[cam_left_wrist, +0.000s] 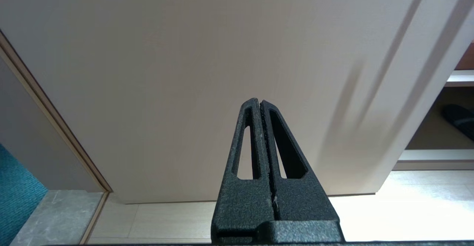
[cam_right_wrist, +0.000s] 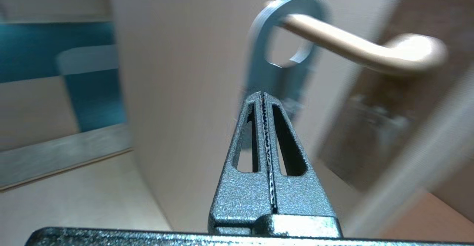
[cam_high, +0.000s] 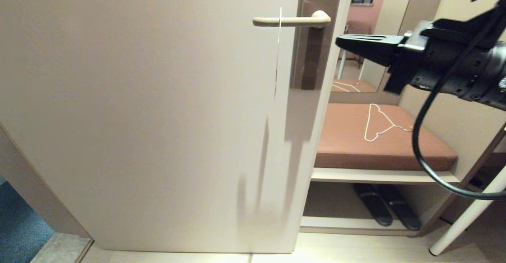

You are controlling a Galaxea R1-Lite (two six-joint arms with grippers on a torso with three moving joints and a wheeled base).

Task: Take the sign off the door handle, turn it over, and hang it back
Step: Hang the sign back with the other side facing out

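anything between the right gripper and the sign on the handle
Nothing solid: in the head view the shut right gripper sits apart from the thin grey-blue card sign, with only the beige metal lever handle's elbow nearby.

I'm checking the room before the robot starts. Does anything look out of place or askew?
One thing: a white wire clothes hanger lies flat on the brown bench cushion rather than hanging up. The sign hangs straight from the door handle, and both slippers sit neatly under the bench.
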